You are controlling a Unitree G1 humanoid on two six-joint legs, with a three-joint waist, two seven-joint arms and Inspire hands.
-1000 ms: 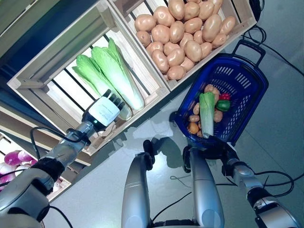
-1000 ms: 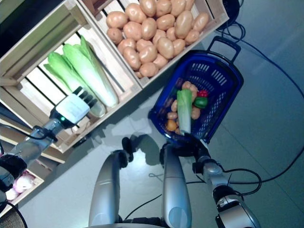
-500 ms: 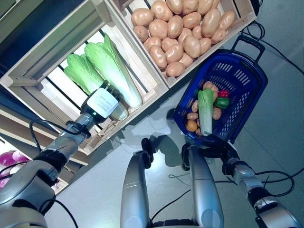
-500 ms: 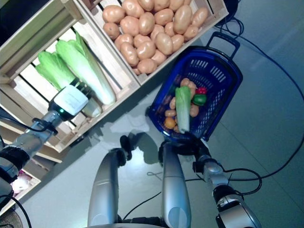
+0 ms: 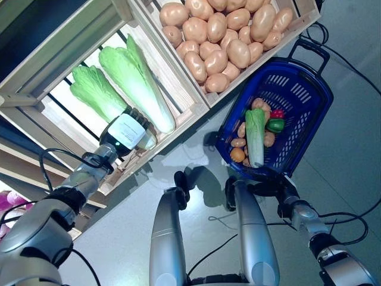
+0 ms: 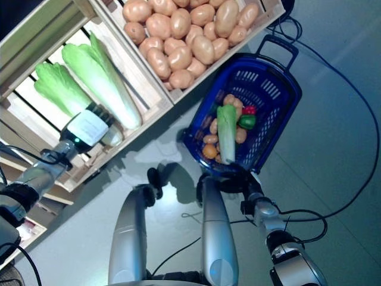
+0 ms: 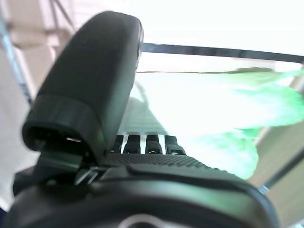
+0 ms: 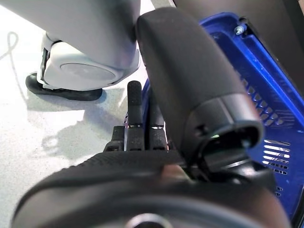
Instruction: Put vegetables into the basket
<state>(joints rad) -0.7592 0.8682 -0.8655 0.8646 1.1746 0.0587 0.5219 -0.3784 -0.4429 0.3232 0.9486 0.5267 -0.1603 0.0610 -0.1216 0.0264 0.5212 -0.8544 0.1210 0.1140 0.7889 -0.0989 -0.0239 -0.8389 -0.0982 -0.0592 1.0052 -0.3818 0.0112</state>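
Observation:
My left hand (image 5: 127,131) reaches into a wooden crate (image 5: 37,95) on the stand, at the pale base of a long green cabbage (image 5: 134,83). In the left wrist view its fingers (image 7: 142,142) are straight and the cabbage (image 7: 228,109) lies just past them. The blue basket (image 5: 309,101) stands on the floor to the right. It holds a long green cabbage (image 5: 256,134), small potatoes, an orange round vegetable, a red pepper and a green pepper (image 5: 275,126). My right hand (image 5: 271,186) waits at the basket's near rim (image 8: 266,61), fingers (image 8: 134,114) straight.
The wooden stand's crates slope along the top and left, and a second crate (image 5: 208,102) ends close to the basket's far left rim. A black cable (image 5: 351,65) runs over the grey floor beyond the basket's handle (image 5: 309,50).
The whole picture has shifted, so the camera moved. My left hand stays at the base of the cabbage in the crate. My right hand stays by the basket's rim.

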